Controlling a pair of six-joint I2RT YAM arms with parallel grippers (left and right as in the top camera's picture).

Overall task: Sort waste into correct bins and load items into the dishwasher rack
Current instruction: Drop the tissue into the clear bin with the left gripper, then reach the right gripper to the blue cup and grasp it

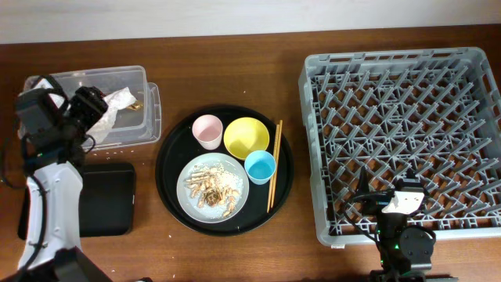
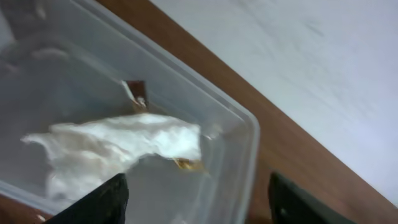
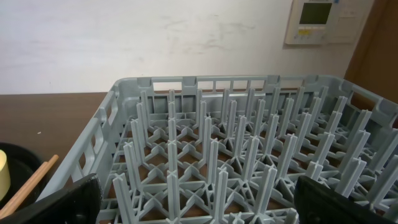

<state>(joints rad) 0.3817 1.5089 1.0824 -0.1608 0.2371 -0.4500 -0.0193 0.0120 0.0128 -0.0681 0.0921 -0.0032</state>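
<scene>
The crumpled white napkin [image 1: 117,99] lies in the clear tub [image 1: 86,77] at the back left, with the gold-brown wrapper [image 1: 137,104] beside it. My left gripper [image 1: 95,110] hovers over the tub. In the left wrist view it [image 2: 199,205] is open and empty above the napkin [image 2: 118,149] and wrapper [image 2: 186,164]. The pink cup [image 1: 207,131], yellow bowl [image 1: 246,137], blue cup [image 1: 260,167], chopsticks [image 1: 275,164] and plate [image 1: 235,174] with food scraps [image 1: 207,188] sit on the round black tray [image 1: 172,168]. My right gripper [image 1: 383,205] is open at the near edge of the grey rack [image 1: 391,59].
The shallow black rectangular tray [image 1: 109,200] lies at the front left, under my left arm. In the right wrist view my open gripper [image 3: 205,208] faces the rack's pegs [image 3: 249,155], with chopstick tips [image 3: 28,186] at the far left. A wall runs behind the table.
</scene>
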